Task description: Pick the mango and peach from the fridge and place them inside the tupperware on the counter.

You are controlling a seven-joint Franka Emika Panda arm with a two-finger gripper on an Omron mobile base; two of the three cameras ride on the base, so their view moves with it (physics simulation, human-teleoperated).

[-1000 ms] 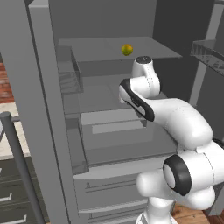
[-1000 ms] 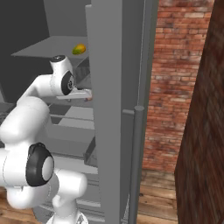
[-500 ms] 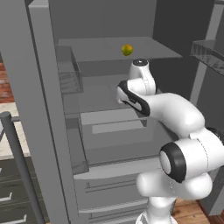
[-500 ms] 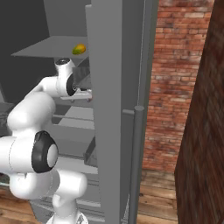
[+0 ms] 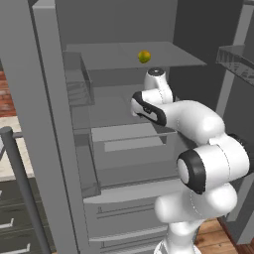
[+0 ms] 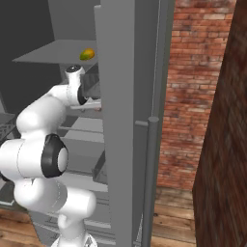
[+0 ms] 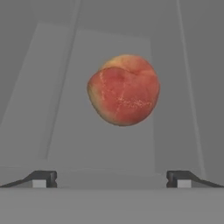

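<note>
my arm has pushed deeper into the fridge (image 5: 59, 124) over the last second. my hand (image 7: 111, 179) is spread wide, the peach (image 7: 124, 89) at twelve o'clock, not yet between the fingers. the mango (image 5: 144, 56) waits on the shelf above.

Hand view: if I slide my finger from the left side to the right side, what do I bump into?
Left fingertip at the bottom, then the peach in the middle on a grey fridge shelf, then the right fingertip at the bottom. The jaws stand wide open, with the peach ahead between them, not touching.
</note>
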